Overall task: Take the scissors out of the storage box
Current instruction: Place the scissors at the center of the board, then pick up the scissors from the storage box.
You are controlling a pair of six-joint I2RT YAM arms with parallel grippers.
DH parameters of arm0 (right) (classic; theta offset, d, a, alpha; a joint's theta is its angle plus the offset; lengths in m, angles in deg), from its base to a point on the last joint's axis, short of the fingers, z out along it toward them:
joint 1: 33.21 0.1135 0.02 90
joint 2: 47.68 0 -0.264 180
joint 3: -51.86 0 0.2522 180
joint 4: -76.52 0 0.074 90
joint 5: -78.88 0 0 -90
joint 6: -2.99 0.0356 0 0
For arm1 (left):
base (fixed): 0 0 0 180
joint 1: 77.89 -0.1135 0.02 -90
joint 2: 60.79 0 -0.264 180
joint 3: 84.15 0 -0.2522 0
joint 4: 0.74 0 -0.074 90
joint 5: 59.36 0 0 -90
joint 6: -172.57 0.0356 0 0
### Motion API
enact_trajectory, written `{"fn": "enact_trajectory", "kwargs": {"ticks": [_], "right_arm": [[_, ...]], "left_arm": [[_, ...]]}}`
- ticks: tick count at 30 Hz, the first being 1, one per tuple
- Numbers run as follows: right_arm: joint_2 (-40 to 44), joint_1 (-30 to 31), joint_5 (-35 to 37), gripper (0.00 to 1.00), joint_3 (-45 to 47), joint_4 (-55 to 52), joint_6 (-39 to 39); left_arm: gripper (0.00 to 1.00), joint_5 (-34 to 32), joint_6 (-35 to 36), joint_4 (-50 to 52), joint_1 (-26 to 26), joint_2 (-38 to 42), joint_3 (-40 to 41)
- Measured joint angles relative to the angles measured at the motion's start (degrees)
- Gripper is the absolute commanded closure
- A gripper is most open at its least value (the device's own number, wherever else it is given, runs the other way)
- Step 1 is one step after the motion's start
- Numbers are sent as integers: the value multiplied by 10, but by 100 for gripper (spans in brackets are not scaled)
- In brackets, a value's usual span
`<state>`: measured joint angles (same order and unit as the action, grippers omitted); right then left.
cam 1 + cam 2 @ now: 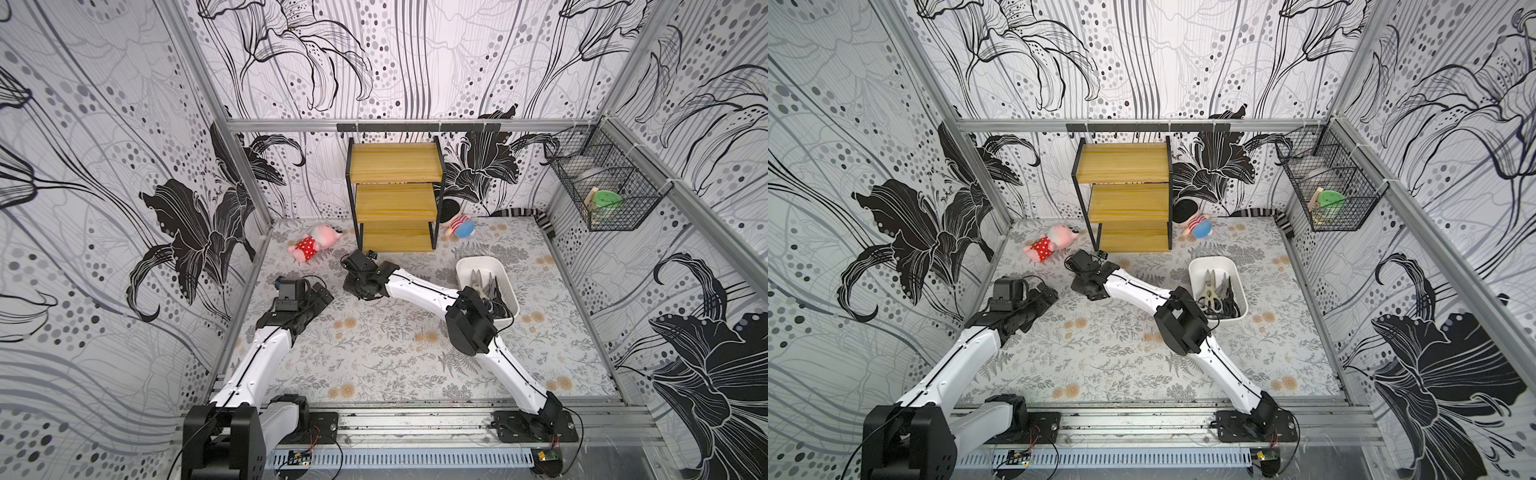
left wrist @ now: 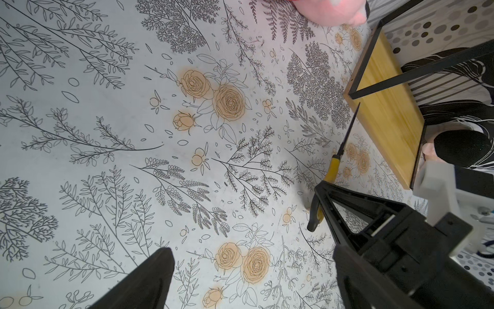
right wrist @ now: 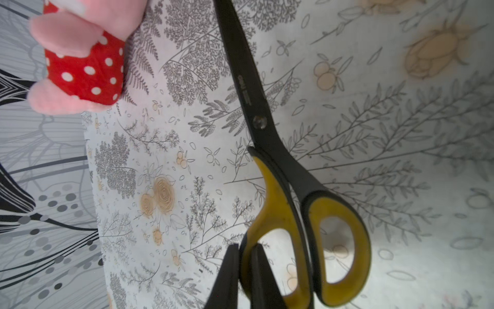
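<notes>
The fingers of the right gripper (image 3: 244, 250) are nearly together, clamping one yellow handle loop of the scissors (image 3: 254, 101). The left gripper (image 2: 251, 256) is spread wide, grasping nothing.

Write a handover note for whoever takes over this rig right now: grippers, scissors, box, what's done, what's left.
Right gripper: shut on one handle loop of the yellow-black scissors, held over the table near the pink plush toy.
Left gripper: open, empty, close by.
Storage box: on the table's right side, other scissors inside; count unclear.
Done: one pair is out of the box, not yet released.
Left: put it down, then take out the rest.
</notes>
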<state>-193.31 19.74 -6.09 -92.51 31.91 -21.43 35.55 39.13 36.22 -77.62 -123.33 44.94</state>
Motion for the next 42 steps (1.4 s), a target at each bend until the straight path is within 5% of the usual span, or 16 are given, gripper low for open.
{"fn": "enact_trajectory", "kwargs": {"ticks": [11, 20, 30, 37, 42], "right_arm": [[-31, 0, 4, 92, -22, 0, 0], [-33, 0, 2, 69, -24, 0, 14], [-23, 0, 4, 58, -44, -1, -9], [68, -9, 11, 56, -22, -19, -96], [203, -23, 33, 56, 93, -21, -184]], "left_arm": [[2, 1, 0, 9, 0, 35, 15], [2, 1, -3, 24, 0, 58, 17], [2, 6, 1, 28, 0, 57, 13], [2, 39, 35, 28, 0, 18, -18], [2, 79, 50, 4, 4, -14, -27]]}}
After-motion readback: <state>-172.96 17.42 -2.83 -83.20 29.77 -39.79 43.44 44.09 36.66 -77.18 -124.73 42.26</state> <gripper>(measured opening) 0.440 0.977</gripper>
